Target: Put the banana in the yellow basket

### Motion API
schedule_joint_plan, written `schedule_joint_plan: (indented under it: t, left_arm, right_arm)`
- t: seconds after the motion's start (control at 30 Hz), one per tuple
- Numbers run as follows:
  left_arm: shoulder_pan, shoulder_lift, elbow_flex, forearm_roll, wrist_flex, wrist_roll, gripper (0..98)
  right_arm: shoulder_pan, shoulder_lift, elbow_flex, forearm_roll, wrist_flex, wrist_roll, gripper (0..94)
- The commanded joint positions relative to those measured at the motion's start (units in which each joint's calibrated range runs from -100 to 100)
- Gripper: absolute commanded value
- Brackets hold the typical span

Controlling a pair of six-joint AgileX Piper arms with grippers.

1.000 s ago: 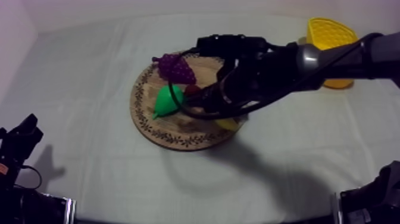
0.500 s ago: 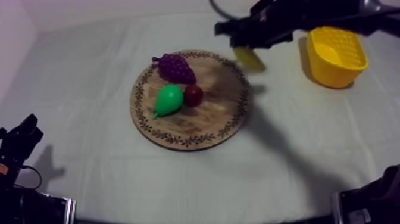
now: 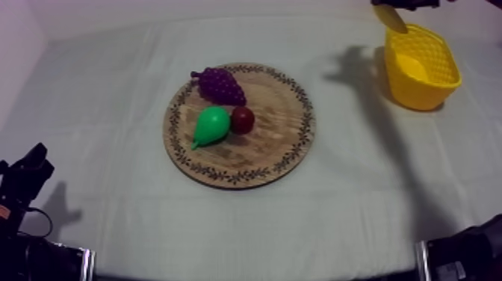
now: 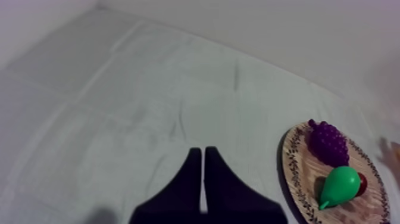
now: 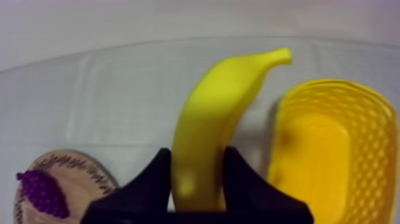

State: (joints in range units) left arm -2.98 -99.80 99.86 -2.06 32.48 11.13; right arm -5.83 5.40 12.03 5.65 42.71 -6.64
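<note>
**Banana gripped by the right arm, up beside the basket**

Right gripper [image 5: 197, 159]: the two black fingers were closed on the banana [image 5: 221, 113], one on each side of its lower part. The fruit stood nearly upright between them, with its stem end tipped away toward the yellow basket [image 5: 333, 149]. In the right wrist view the banana sat just beside the basket's rim, with a strip of cloth visible between the two. From the top view the banana's end showed at the far edge of the worktop [image 3: 112, 112], against the basket's far-left corner. It was not inside the basket and was well apart from the wooden board [image 3: 246, 161]. A dark shadow [image 3: 351, 63] lay on the cloth just left of the basket.

Left gripper [image 4: 203, 179]: the fingers lay pressed together in a narrow wedge with nothing between them, low over bare cloth at the left side. It was well apart from the board.

Board: round, with a patterned rim, at mid-worktop. It carried three fruits:
- The bunch of grapes [image 3: 219, 84] lay toward the far-left rim.
- The pear [image 3: 210, 125] lay on its side nearer the middle.
- The small red fruit [image 3: 242, 119] was touching the pear's right flank.

The right half of the board was bare wood.
</note>
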Motion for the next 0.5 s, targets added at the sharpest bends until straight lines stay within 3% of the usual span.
schedule_joint_plan:
  t: [0.0,0.2,0.47]
  left_arm:
    - [-0.03,-0.03,0.03,-0.01,0.02,-0.01,0.1]
    - [-0.03,-0.03,0.03,-0.01,0.02,-0.01,0.1]
    - [-0.03,-0.03,0.03,-0.01,0.02,-0.02,0.1]
  right_arm:
    - [4.97,0.23,-0.18,-1.72,-0.53,3.23,18.2]
    - [10.27,1.46,0.41,-3.78,-1.26,6.29,18.8]
    - [13.76,4.12,5.14,-3.46,-5.63,7.14,18.9]
